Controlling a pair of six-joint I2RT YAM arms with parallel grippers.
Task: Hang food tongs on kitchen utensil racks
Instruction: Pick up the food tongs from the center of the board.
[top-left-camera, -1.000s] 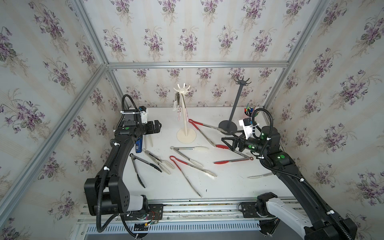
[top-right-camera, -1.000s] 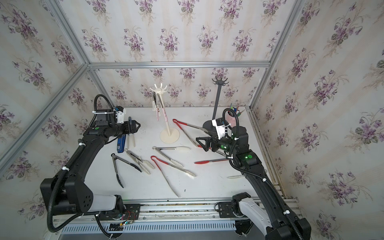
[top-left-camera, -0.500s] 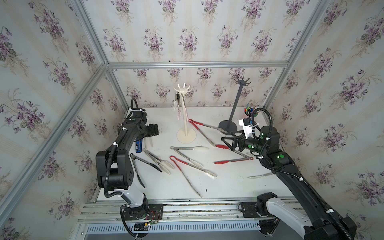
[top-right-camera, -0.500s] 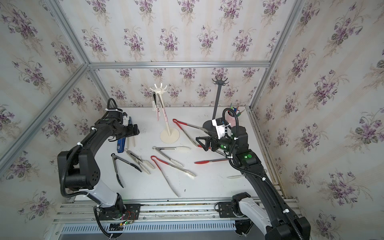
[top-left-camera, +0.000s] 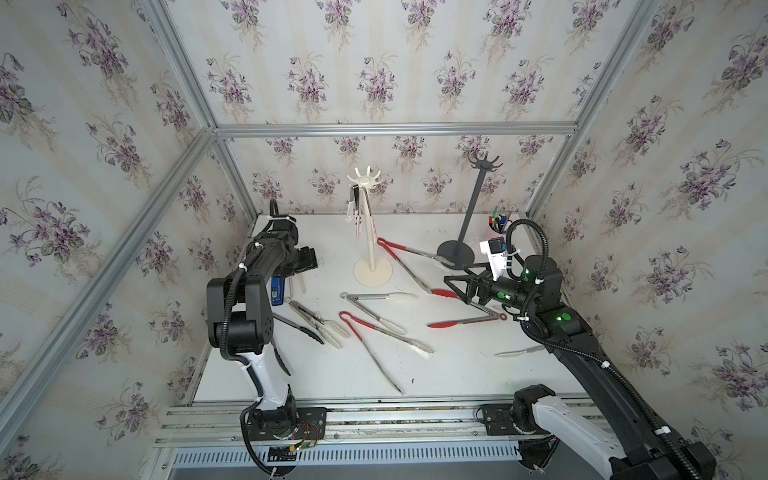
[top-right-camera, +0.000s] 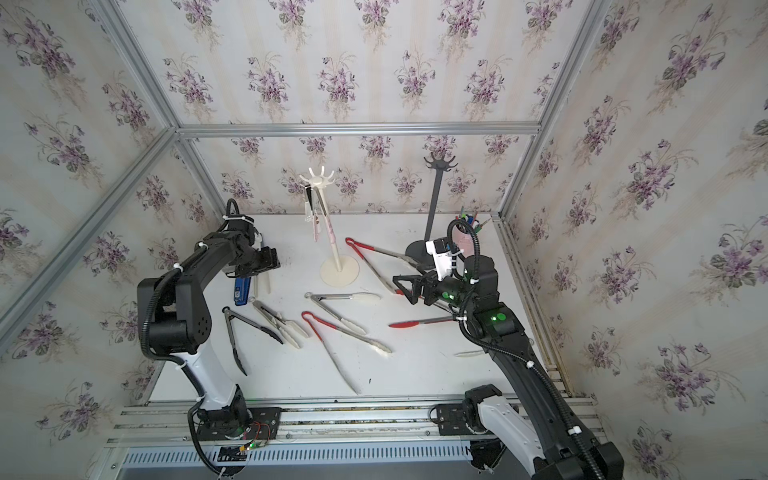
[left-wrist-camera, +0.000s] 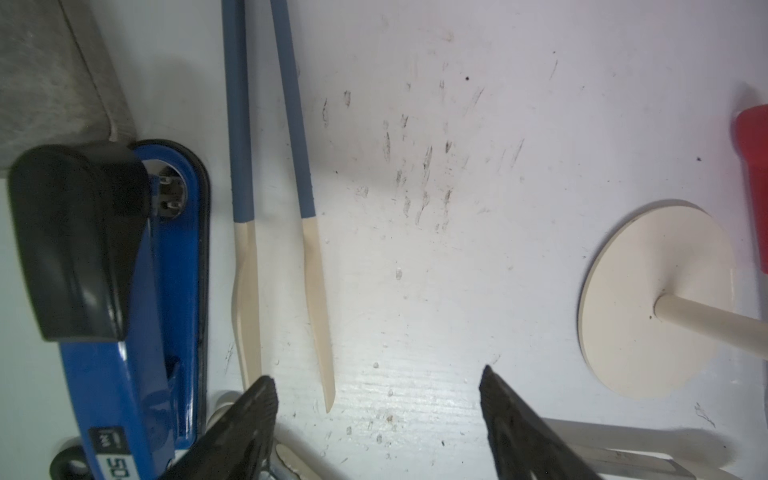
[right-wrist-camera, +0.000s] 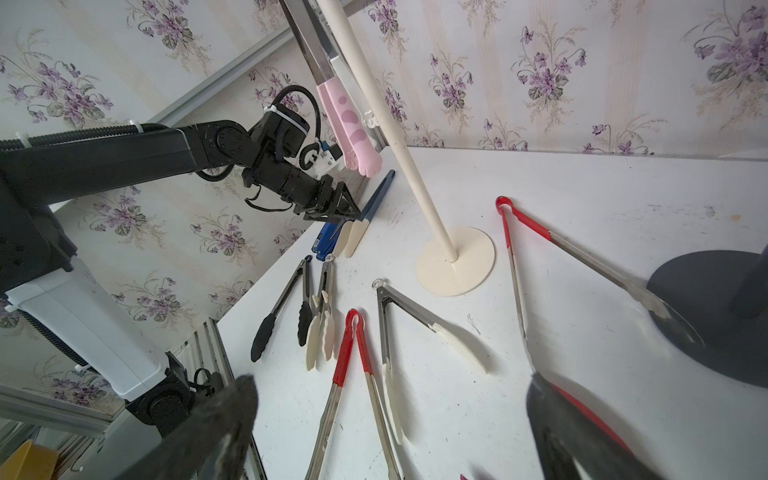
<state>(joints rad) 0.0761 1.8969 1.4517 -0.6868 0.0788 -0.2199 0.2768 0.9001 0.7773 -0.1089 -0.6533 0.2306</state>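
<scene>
Hovering at the far left of the tabletop (top-left-camera: 457, 374), with the left jaws standing fairly wide and gripping nothing, right at the pale tips of the blue-grey tongs (left-wrist-camera: 301, 166) lying flat beside the blue-and-black tool (left-wrist-camera: 124, 374). Holding the right jaws wide and empty above the red-tipped tongs (top-left-camera: 442, 323) on the right, near the black rack (top-left-camera: 455, 251). Finding pink-tipped tongs (right-wrist-camera: 353, 133) hanging on the cream rack (top-left-camera: 372, 276) at the far middle, and more tongs (right-wrist-camera: 344, 353) lying loose across the middle of the tabletop.
</scene>
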